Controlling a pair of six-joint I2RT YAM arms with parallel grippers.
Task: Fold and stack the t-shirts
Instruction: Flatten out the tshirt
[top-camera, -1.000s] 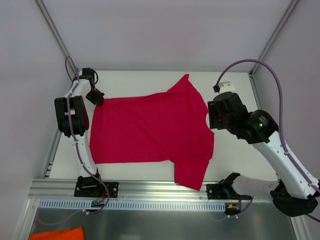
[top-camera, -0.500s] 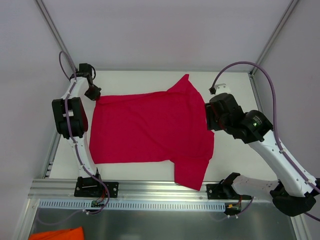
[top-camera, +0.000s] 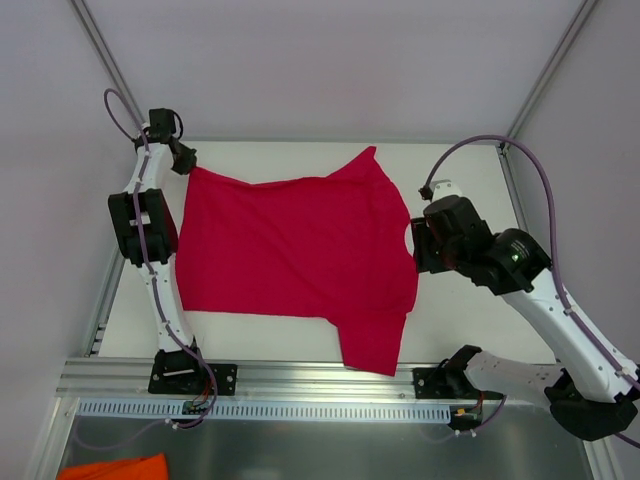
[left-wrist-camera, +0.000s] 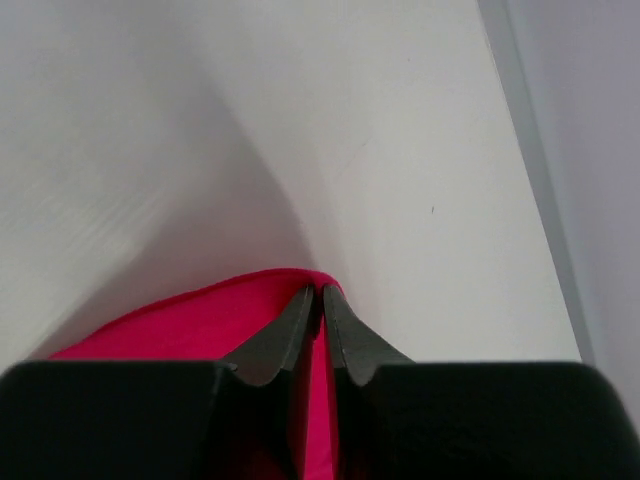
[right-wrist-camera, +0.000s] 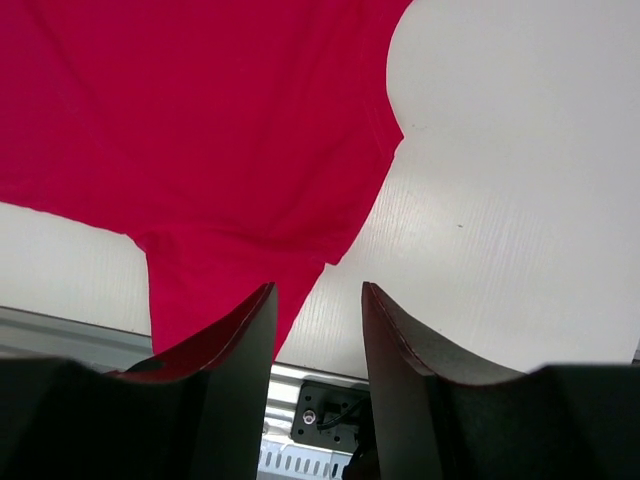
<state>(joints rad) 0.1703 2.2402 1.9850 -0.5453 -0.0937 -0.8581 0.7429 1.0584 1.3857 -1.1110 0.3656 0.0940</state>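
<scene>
White bench (top-camera: 280, 160), smooth and matt, with a fine grain and a few small dark specks seen close in the right wrist view. Closed in behind and at both sides by plain pale grey walls (top-camera: 320, 70), with slanted aluminium posts (top-camera: 98, 45) in the far corners and a ribbed aluminium rail (top-camera: 300, 375) along the near edge. Below the rail, at the bottom left of the top view, a piece of orange cloth (top-camera: 110, 467), only partly visible. Spread over the middle of the bench: one crimson t-shirt (top-camera: 300, 250), thin and soft, plain, without print, mostly flat with some shallow wrinkles. Neck opening turned to the right, hem to the left; one short sleeve pointing to the far side, the other reaching the near edge of the bench. Far-left hem corner drawn out to a point toward the far-left corner of the bench. Left hand (top-camera: 184, 160) closed there, black fingers (left-wrist-camera: 275, 340) pressed together with the red fabric pinched between them. Right hand (top-camera: 418, 245) just beside the neck opening, jaws apart, nothing between the dark, curved fingers (right-wrist-camera: 235, 340); touching the cloth or not, impossible to tell.
</scene>
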